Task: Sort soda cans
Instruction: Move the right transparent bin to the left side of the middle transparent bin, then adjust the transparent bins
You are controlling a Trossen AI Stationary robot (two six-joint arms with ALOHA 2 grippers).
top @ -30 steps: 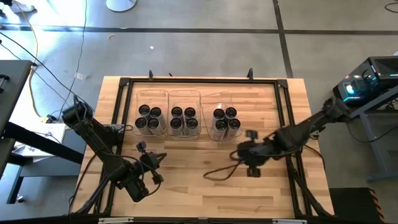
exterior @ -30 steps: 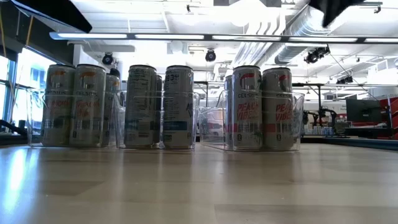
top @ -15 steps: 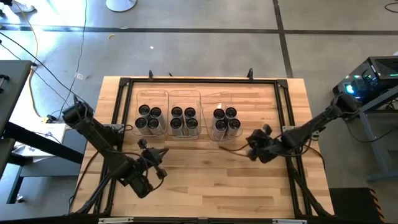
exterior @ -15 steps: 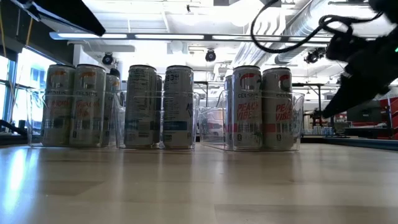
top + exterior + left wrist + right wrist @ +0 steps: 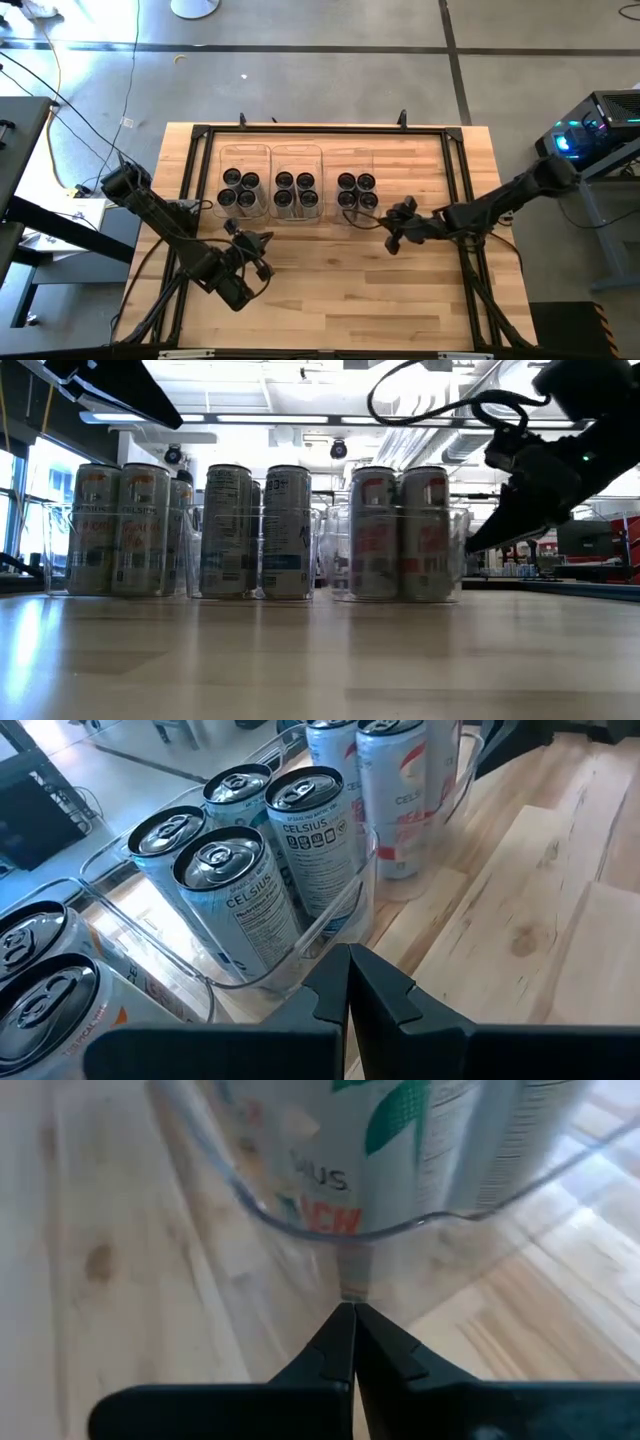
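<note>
Soda cans stand upright in three clear bins in a row at the table's far side: left (image 5: 238,190), middle (image 5: 294,190) and right (image 5: 356,190). My right gripper (image 5: 384,222), shut, reaches in from the table's right and down to the right bin (image 5: 457,565). My left gripper (image 5: 258,240), shut, hovers just short of the middle bin's (image 5: 335,905) near left corner. It does not touch the bin. My right gripper presses its shut fingertips (image 5: 352,1320) against the right bin's rounded corner (image 5: 345,1270), low on the clear wall on the bin's near right side. The fingers slant down from the table's right. The bin stands flat on the table with its cans upright.
A black frame (image 5: 200,135) runs round the wooden tabletop. The near half of the table (image 5: 330,300) holds only cables and the two arms. The bins' far halves (image 5: 350,158) hold no cans.
My right gripper has come down and toward the table's far side onto the right bin. The bin, with its cans still upright, has slid left, closer to the middle bin. My left gripper has swung a little toward the table's right.
</note>
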